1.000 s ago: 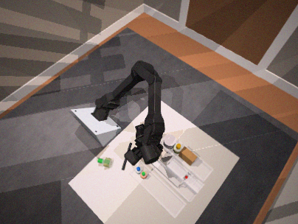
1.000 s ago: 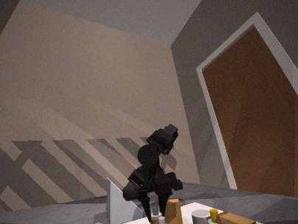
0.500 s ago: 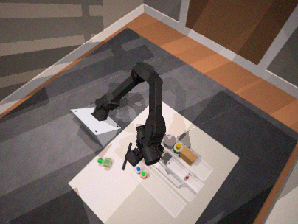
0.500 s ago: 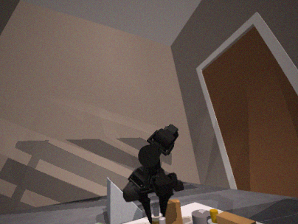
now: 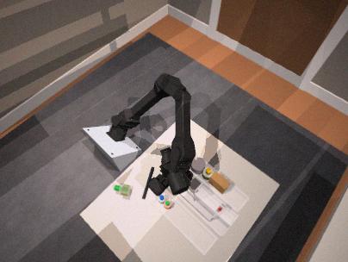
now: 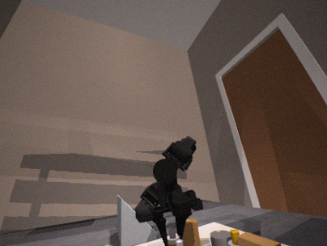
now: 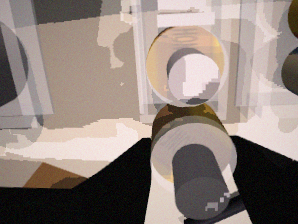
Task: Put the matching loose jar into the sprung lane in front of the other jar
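Note:
In the wrist view my gripper (image 7: 189, 145) is shut on an amber jar with a grey lid (image 7: 192, 150). Its dark fingers show on both sides of the jar. Straight ahead, a matching amber jar with a pale lid (image 7: 186, 67) stands between the pale rails of the sprung lane (image 7: 142, 70). The held jar is at the lane's front end, and its edge overlaps the lane jar's near rim. I cannot tell whether they touch. In the top view the gripper (image 5: 177, 181) is low over the white board, at the near end of the lanes (image 5: 207, 199). The held jar is hidden there.
A grey-lidded jar (image 5: 197, 165), a yellow-lidded jar (image 5: 208, 171) and a brown box (image 5: 220, 182) stand in the far side lane. A green jar (image 5: 122, 190) lies to the left. A black bar (image 5: 149, 178) and two small jars (image 5: 162, 198) (image 5: 168, 205) are near the gripper.

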